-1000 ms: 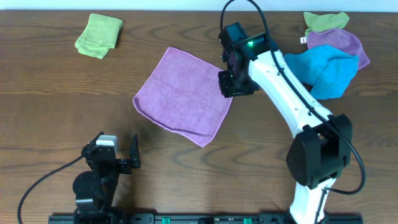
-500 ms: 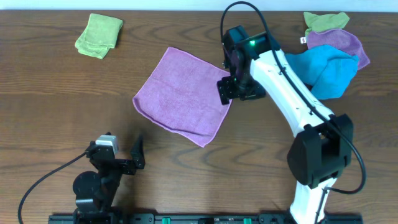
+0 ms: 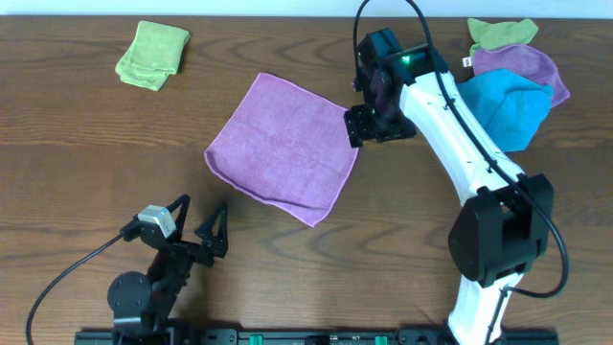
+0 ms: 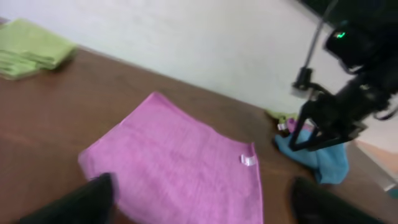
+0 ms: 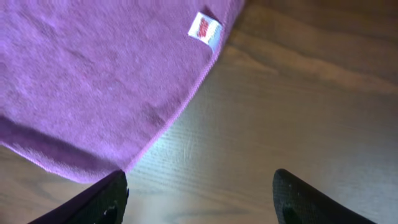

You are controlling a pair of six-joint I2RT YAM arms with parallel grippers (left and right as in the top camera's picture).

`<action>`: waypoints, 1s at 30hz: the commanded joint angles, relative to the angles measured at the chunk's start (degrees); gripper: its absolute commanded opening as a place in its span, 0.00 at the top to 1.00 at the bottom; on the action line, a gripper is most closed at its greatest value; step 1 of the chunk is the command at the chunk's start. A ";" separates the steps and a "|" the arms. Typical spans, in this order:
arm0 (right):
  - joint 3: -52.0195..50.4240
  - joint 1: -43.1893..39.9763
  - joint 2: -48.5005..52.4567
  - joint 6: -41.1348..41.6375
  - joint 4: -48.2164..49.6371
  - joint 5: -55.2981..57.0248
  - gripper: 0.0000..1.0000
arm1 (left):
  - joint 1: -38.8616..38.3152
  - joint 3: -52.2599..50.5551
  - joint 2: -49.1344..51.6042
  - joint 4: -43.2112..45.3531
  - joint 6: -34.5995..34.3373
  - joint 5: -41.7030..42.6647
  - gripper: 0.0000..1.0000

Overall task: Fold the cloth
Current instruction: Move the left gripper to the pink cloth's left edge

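Note:
The orchid-purple cloth (image 3: pixel 283 149) lies flat and spread out in the middle of the table. Its white tag (image 5: pixel 205 29) is at the right corner. My right gripper (image 3: pixel 369 125) is open and empty, hovering just off that right corner. In the right wrist view the cloth (image 5: pixel 93 81) fills the upper left and my fingers (image 5: pixel 199 199) straddle bare wood beside its edge. My left gripper (image 3: pixel 196 228) is open and empty at the near left, apart from the cloth. The left wrist view looks across the cloth (image 4: pixel 180 162) and its tag (image 4: pixel 247 160).
A folded green cloth (image 3: pixel 153 55) lies at the far left. At the far right is a pile: a green cloth (image 3: pixel 503 34), a rounded purple cloth (image 3: pixel 522 65) and a bright blue cloth (image 3: pixel 498 105). The right arm (image 4: pixel 348 93) shows in the left wrist view.
My right gripper has shifted a little to the right and back, off the cloth's right corner. My left gripper has tilted up toward the cloth with its fingers still spread.

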 commanded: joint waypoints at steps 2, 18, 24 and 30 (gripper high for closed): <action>0.70 -0.28 -1.07 -4.83 2.14 -1.81 0.26 | 0.33 -0.22 0.20 2.25 -5.57 1.03 0.15; 0.70 -5.01 -1.07 -9.44 12.68 -16.87 0.35 | 0.33 16.41 47.15 9.55 2.16 1.11 0.08; 0.61 -5.11 -1.07 -10.73 5.03 -29.09 0.35 | 0.35 30.53 66.69 -0.63 11.74 1.01 0.10; 0.33 -5.22 -1.07 -13.25 -4.00 -31.12 0.37 | 0.35 37.44 75.63 -9.27 15.72 -1.03 0.09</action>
